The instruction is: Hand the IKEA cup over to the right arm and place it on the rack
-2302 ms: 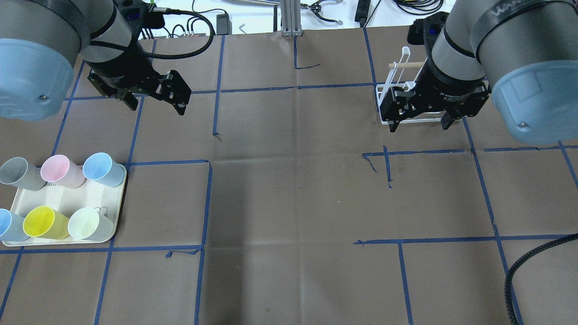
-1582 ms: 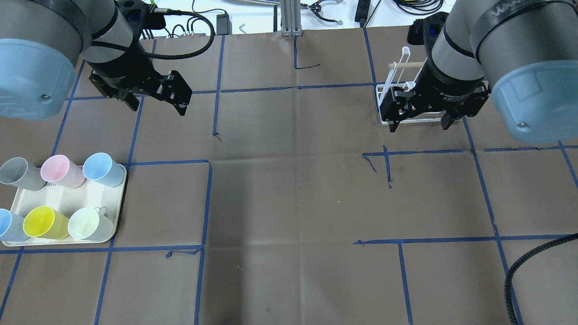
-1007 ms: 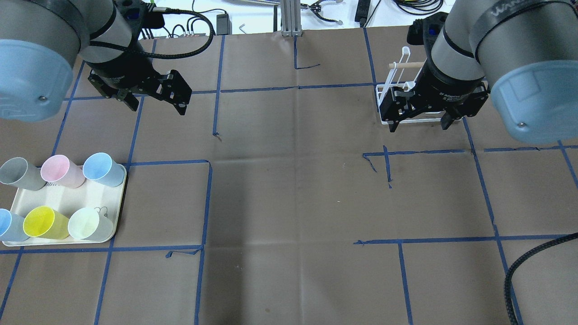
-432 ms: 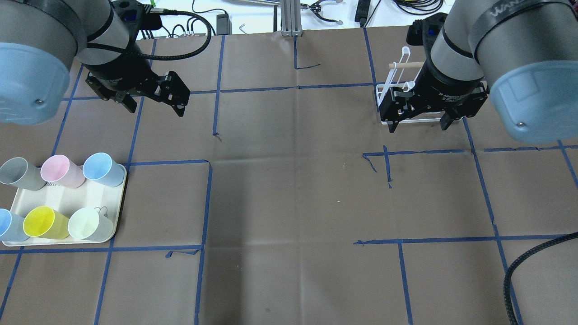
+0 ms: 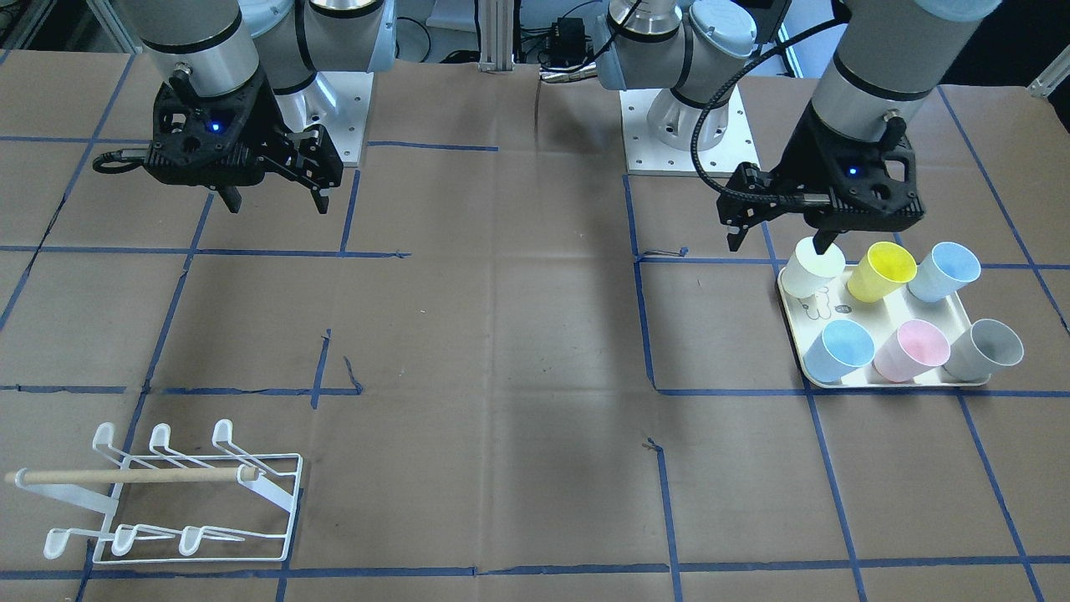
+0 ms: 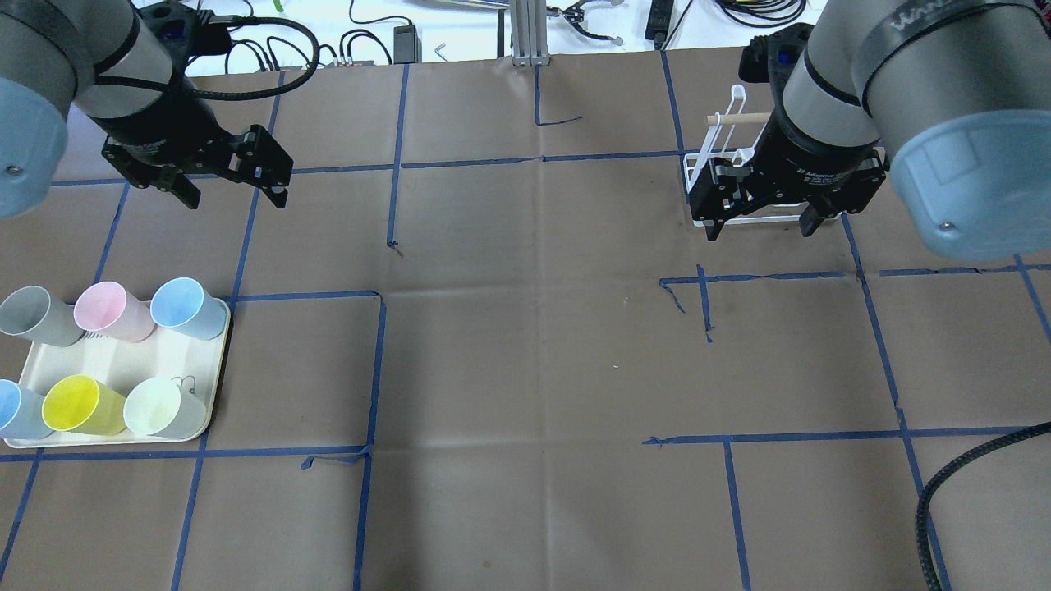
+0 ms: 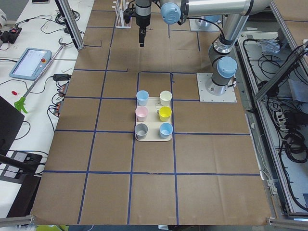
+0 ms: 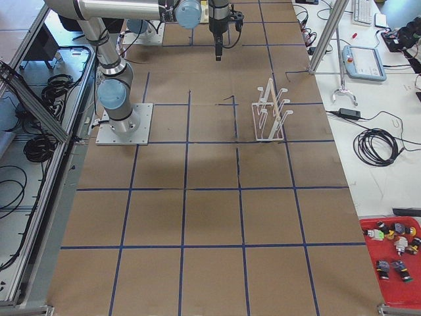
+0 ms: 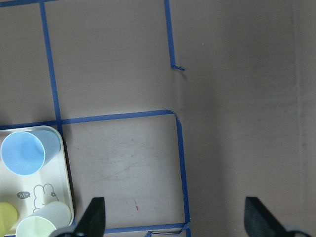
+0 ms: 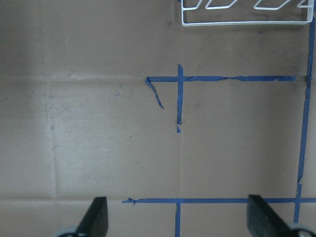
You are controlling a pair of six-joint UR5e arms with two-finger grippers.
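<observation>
in the view facing the robot, the rack (image 5: 150,476) lies nearest, lower left of the frame, with no cup on it; mid right, the tray (image 5: 868,315) carries six cups upright, mouths up; the near row is the near blue cup (image 5: 844,349), pink cup (image 5: 909,349) and grey cup (image 5: 986,349); behind stand the pale cup (image 5: 812,266), yellow cup (image 5: 882,269) and far blue cup (image 5: 940,269); which one is meant i cannot tell; high up and to the side of the tray the left claw (image 5: 777,242) hangs released and empty; its wrist view puts the tray at lower left, so the cups lie aside and below, not between the fingers; upper left, the right claw (image 5: 277,205) is spread, empty, over bare tabletop (image 5: 501,334); the left arm is nearer the cups.
</observation>
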